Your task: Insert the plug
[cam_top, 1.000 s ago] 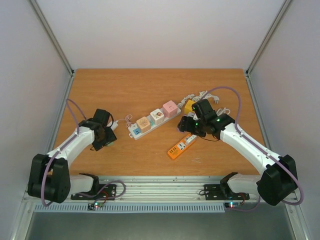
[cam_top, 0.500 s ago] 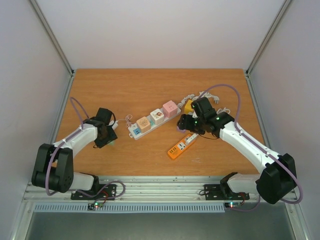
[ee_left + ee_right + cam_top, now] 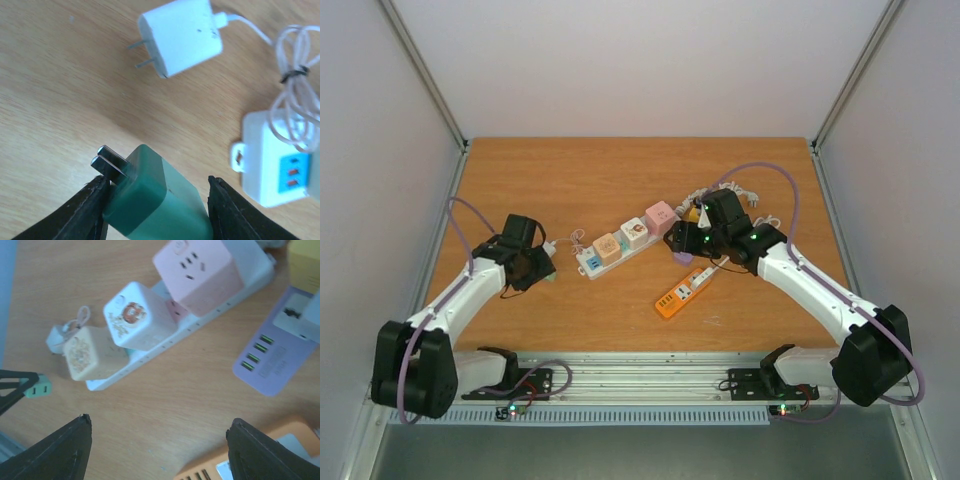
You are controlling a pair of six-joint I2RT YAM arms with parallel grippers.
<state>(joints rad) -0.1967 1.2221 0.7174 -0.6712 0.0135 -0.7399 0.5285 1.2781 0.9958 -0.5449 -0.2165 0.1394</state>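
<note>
Green plug (image 3: 165, 205): held between the fingers of the left claw (image 3: 156, 186), which presses on both of its flanks. Its two flat prongs stick out past the fingertips, toward the upper left of the wrist view. Whether the plug is lifted or resting on the surface (image 3: 570, 180) cannot be told.

White strip (image 3: 272, 160): lies just to the right of the left claw. Its long axis runs diagonally, from near-left to far-right in the top view. The near end, with a blue-faced socket, is the end closest to the plug. The rest is taken up by three cubes (image 3: 140, 315), one beige, one white and one pink.

Key relation: the prongs point away from the strip, not at it (the sockets face upward). By my judgement the plug must be swung round and tipped prongs-down before it can travel right to the blue end. The left arm is the nearer one to that end.

Right claw (image 3: 159, 421): fingers spread wide with nothing between them. It hangs above the far half of the strip, near the pink cube.

White charger (image 3: 182, 35): loose on the surface beyond the plug, cord attached and prongs bare. It is apart from both claws.
</note>
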